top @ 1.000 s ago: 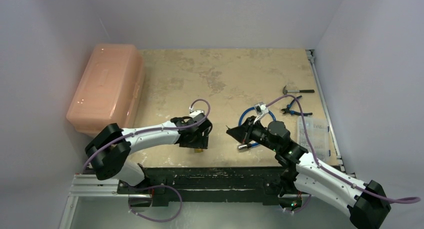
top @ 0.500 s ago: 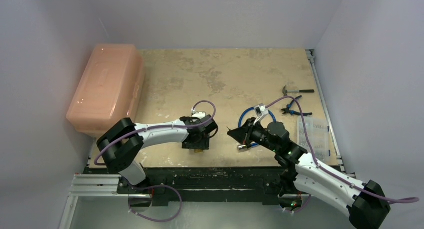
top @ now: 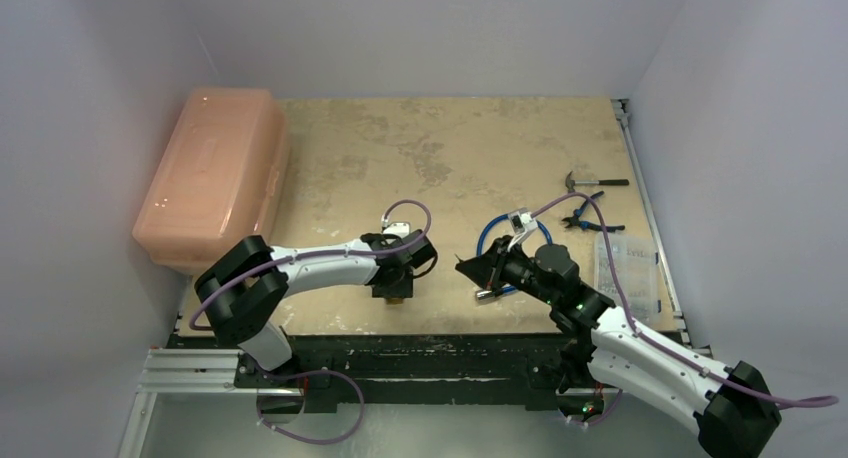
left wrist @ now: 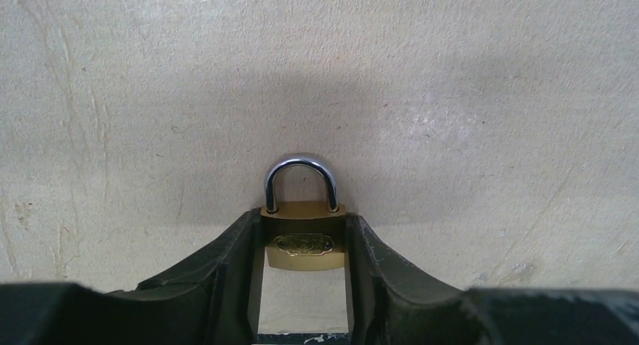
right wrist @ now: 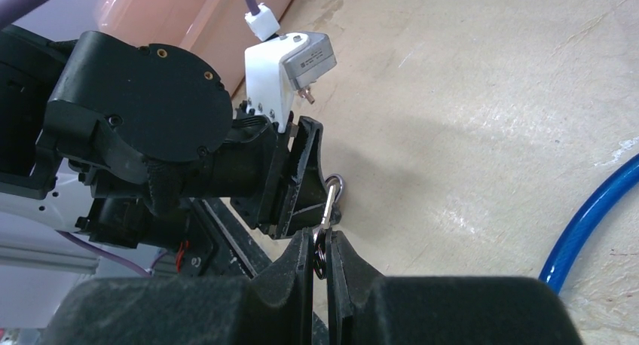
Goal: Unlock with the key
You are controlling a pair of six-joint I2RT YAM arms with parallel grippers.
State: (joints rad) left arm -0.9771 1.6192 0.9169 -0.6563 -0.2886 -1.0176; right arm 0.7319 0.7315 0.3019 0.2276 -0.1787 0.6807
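At the table's (top: 450, 148) 6 o'clock edge, my left gripper (left wrist: 303, 226) is clamped on the padlock (left wrist: 303, 243). At its 3 o'clock, right gripper (right wrist: 321, 243) pinches the key (right wrist: 330, 202) by its ring; blade's edge-on, hard to make out.

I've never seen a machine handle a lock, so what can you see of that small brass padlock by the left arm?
The small brass padlock has a squat golden body with an oval embossed badge on its face and a shiny silver U-shaped shackle, both legs seated in the body, apparently locked. It lies flat on the mottled beige table, shackle pointing away from the left gripper, whose black jaws press against its two sides.
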